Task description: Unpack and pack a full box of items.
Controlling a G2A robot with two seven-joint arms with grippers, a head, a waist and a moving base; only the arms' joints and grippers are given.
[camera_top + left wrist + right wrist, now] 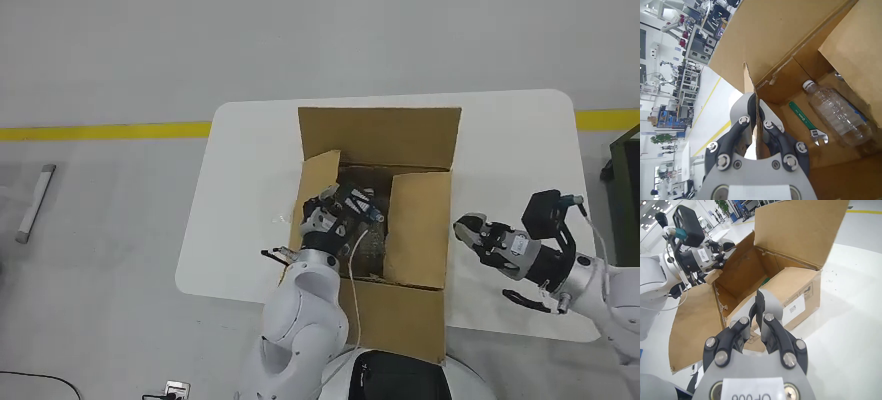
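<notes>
On the white table: cardboard box, unpacking barely begun. Left flap pinched by left gripper. Inside lie a bottle and a wrench. Right gripper, clenched empty, sits just beside the right flap; the next move is probably spreading it clear.

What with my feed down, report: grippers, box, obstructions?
Left gripper shut on flap. Right gripper shut, empty, beside box. Bottle, wrench inside; opposite flap overhangs bottle.

Left fingers pinching box flap, right fingers pressed together
</notes>
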